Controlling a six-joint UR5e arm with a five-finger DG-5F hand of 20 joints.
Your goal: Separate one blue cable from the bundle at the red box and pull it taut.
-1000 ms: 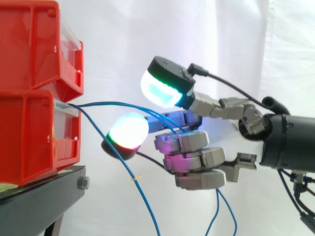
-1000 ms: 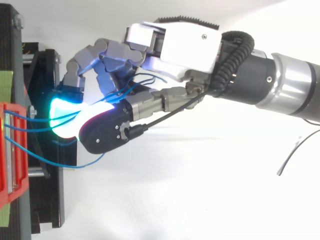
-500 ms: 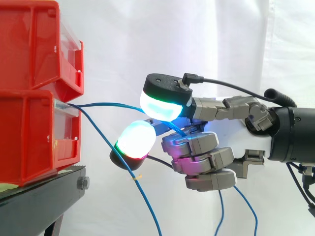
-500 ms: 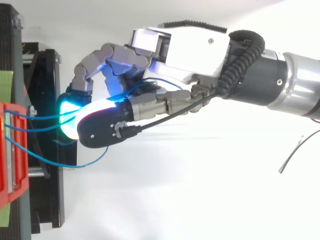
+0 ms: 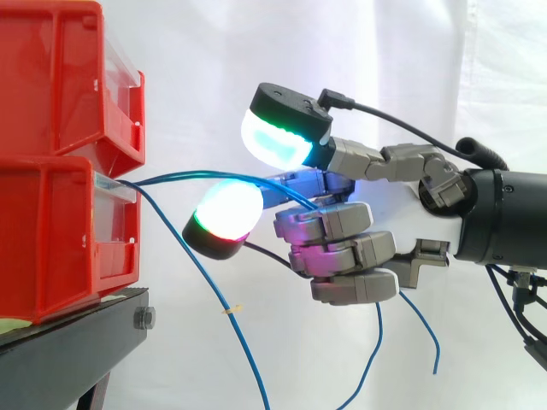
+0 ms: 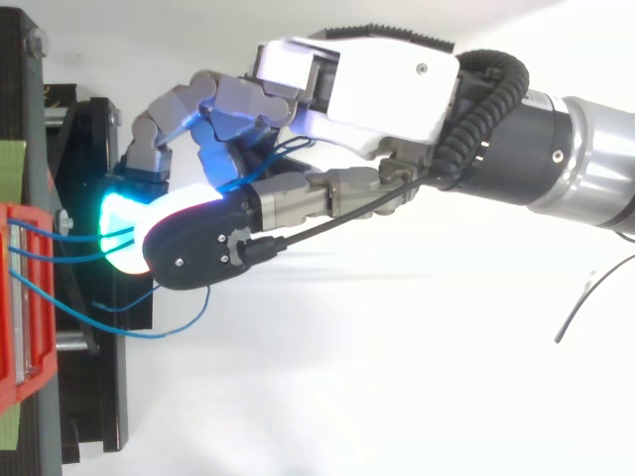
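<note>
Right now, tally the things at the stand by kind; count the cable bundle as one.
Red plastic bins, stacked: 2
Black metal stand: 1
Bundle of thin blue cables: 1
Total: 4

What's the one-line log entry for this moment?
hand: curled round blue cables | cables: run from lower red box to hand, slightly bowed | another blue strand: hangs loose below

The hand [image 6: 362, 84] has a white, boxy back with little screws. Its grey metal fingers [image 5: 338, 254] are made of chunky blocks. The fingertips [image 5: 226, 209] are fat round pads with black backs, glowing white, green and cyan. The arm [image 6: 541, 159] is a round tube, black then silver.
</note>
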